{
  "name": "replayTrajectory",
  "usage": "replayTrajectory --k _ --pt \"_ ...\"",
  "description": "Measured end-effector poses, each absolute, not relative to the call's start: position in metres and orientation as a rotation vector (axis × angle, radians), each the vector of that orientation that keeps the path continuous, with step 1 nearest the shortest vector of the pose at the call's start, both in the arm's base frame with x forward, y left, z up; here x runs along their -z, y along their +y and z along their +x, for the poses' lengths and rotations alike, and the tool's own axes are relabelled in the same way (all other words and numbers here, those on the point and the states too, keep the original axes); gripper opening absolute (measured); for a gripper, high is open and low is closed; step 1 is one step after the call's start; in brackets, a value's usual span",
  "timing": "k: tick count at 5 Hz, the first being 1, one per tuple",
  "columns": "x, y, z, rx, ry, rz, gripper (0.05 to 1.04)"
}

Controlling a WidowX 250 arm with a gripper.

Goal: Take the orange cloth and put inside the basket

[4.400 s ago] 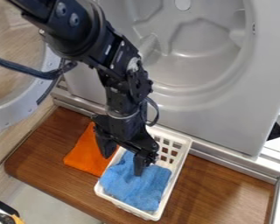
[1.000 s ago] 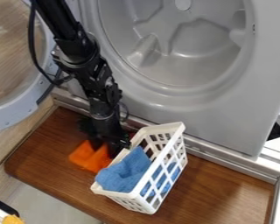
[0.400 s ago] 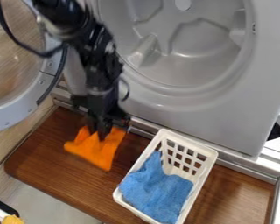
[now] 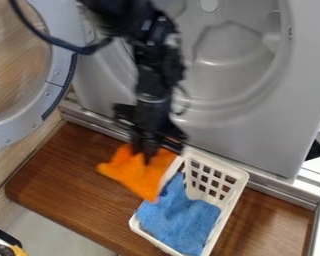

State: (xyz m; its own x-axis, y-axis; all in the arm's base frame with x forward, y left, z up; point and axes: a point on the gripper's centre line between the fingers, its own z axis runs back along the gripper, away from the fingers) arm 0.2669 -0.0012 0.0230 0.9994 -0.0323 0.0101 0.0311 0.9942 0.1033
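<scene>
**Over the left side of the white basket [image 4: 240, 179], an orange cloth [image 4: 137, 172] hangs from the black gripper [image 4: 147, 154]**

From where I stand, the arm [image 4: 156, 65] comes in from the far side, left of the middle, and its gripper points down over the work. The jaws are pinching the orange cloth by its upper part, and the rest droops below in loose folds. One corner sticks out to the left; the lowest one hangs toward me and overlaps the basket's left rim in my view. I can't tell whether it touches the rim. Most of the cloth is left of the basket, above a brown wooden board [image 4: 62, 172].

The basket, a plastic one with square holes, sits upright on that board, its near end angled to the left. A crumpled blue cloth [image 4: 179, 218] lies in it, mostly toward the near end, with a fold rising along the left side. The holes show at the far end.

Behind all this stands a grey front-loading laundry machine [image 4: 259, 132], its round drum [image 4: 233, 70] open to the room. The round door [image 4: 56, 77] is swung out to the left, and a black cable [image 4: 62, 44] loops between it and the arm.
</scene>
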Motion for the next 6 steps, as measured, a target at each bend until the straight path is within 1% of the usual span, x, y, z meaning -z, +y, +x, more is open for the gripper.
replayTrajectory --k 1,2,3,4,5,6 --pt "-0.025 -0.045 0.267 0.093 -0.027 0.067 0.09" --pt "-0.023 -0.063 0.271 0.114 -0.041 0.058 0.09" --pt "-0.009 -0.067 0.268 0.117 -0.009 0.071 0.09" --pt "-0.005 -0.068 0.268 0.115 -0.013 0.065 0.124" --pt "0.0 -0.067 0.267 0.122 -0.009 0.049 0.32" --pt "0.003 -0.067 0.265 0.129 -0.003 0.04 0.626"
